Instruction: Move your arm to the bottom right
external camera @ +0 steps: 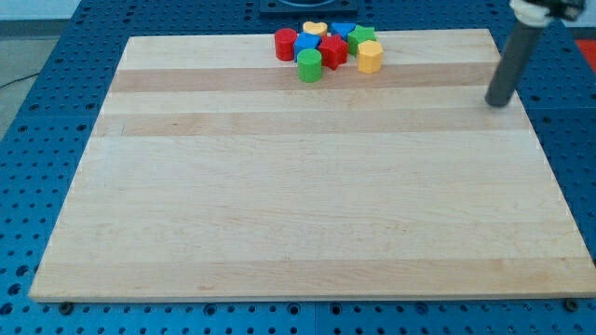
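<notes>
The wooden bench (307,205) fills most of the view, a pale board of glued strips lying on a blue perforated base (56,84) that shows along the view's left, right and bottom edges.

The dark rod (510,65) comes down from the view's top right corner, and my tip (500,103) rests on the bench near its right edge, in the upper part of the board. I carry no hand, only this rod, so there is nothing to be apart or together.

All the blocks sit in one tight cluster at the middle of the view's top edge, well apart from my tip, which stands to their right. In the cluster:
- a red cylinder (285,44) at the left,
- a blue block (306,45) just beside it,
- a red block (334,52) in the middle,
- a green cylinder (309,66) at the front,
- a yellow block (371,57) at the right front,
- a green block (362,37) behind the yellow one,
- a blue block (344,30) at the back,
- a yellow heart (315,29) at the back, left of it.
</notes>
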Controlling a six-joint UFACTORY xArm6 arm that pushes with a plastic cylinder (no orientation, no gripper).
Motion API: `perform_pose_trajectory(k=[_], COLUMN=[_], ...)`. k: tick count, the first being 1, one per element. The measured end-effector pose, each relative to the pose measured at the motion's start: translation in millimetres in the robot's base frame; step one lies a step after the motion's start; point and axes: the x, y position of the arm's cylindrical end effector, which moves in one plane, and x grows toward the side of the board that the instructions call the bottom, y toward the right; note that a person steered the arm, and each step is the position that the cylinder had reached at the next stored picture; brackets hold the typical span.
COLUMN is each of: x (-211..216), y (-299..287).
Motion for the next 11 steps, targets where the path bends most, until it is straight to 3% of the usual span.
perform_pose_trajectory(k=[2, 3, 4, 10, 11], x=[103.7, 181.2, 211.3, 213.3, 149.3], y=[6.4, 19.0, 25.5, -2.3, 47.1])
